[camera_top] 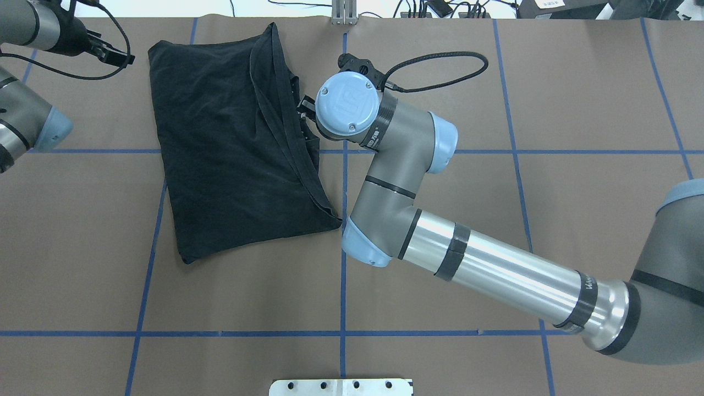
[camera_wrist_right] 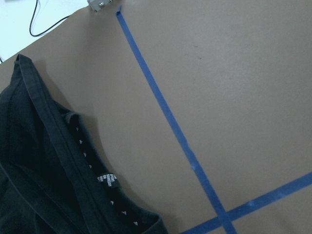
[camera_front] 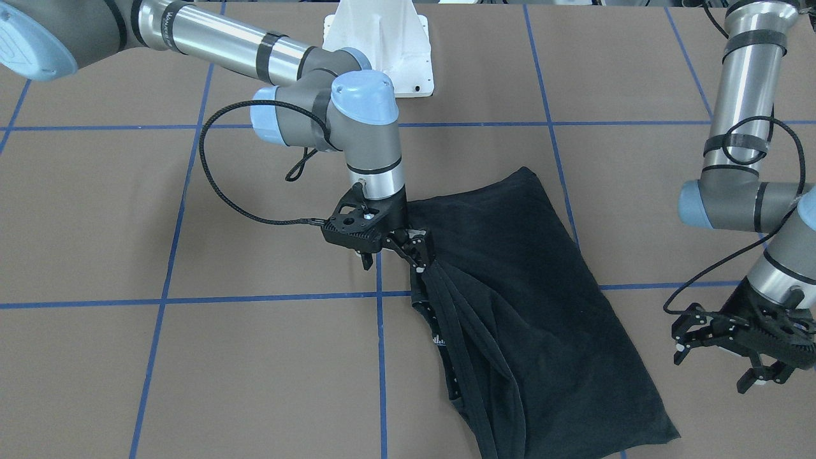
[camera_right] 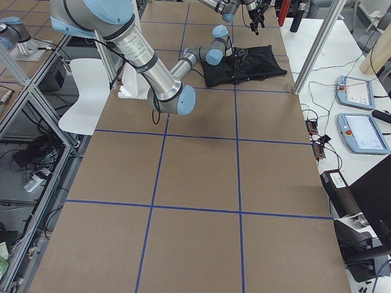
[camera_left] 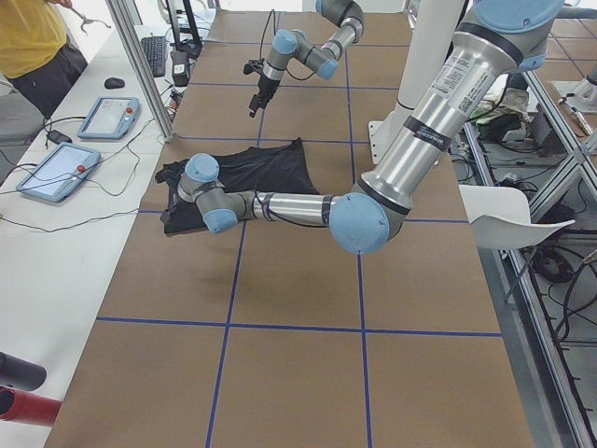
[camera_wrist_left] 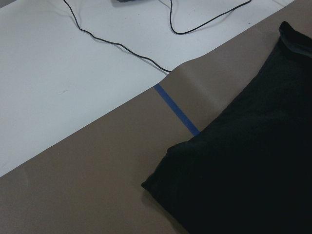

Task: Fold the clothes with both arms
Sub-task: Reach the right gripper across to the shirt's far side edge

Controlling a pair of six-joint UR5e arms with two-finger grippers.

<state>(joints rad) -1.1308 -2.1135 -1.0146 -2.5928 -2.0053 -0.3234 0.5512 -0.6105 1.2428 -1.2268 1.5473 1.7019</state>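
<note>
While the black shirt (camera_front: 542, 287) lies on the table (camera_front: 95, 223) | right gripper (camera_front: 422, 263) is open above its collar-side edge | left gripper (camera_front: 714, 366) gapes, well apart.

You get bright, even light from above over the counter (camera_top: 247, 297), with only faint, soft shadows. The black T-shirt (camera_top: 220, 154) swallows detail, and its folds barely read. Right of the T-shirt, white glare streaks run along the right arm (camera_top: 495, 272). In your left wrist view, the white surface (camera_wrist_left: 73, 73) beyond the T-shirt looks nearly washed out.
</note>
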